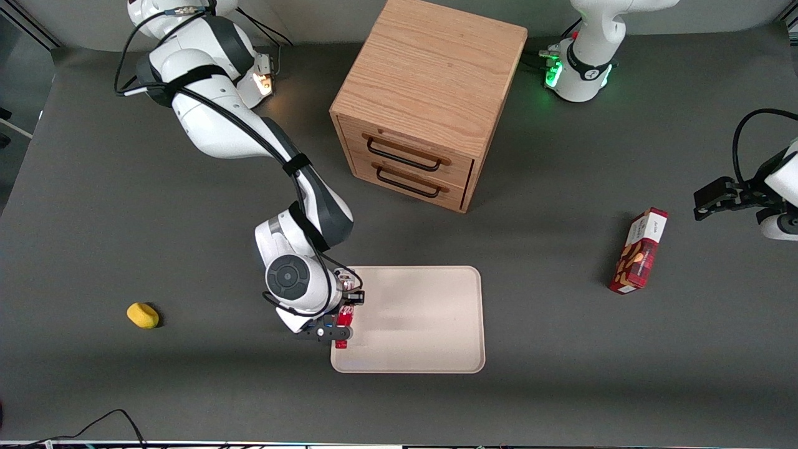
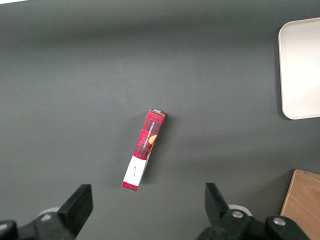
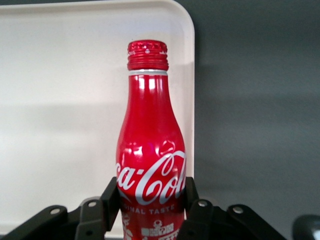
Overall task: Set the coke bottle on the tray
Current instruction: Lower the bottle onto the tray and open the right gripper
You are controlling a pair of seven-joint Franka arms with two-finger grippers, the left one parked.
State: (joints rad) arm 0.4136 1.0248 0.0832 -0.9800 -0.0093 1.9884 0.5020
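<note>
We see the gripper (image 3: 150,197) clenched on the coke bottle (image 3: 149,150), its fingers (image 3: 111,197) pressing both sides of the lower body. The bottle sits over the tray (image 1: 424,324), at the edge toward the working arm's end.

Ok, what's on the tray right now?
Nothing; the coke bottle is clamped in the gripper above the tray edge nearest the working arm. The tray shows bare. The jaws cover the bottle's base.
</note>
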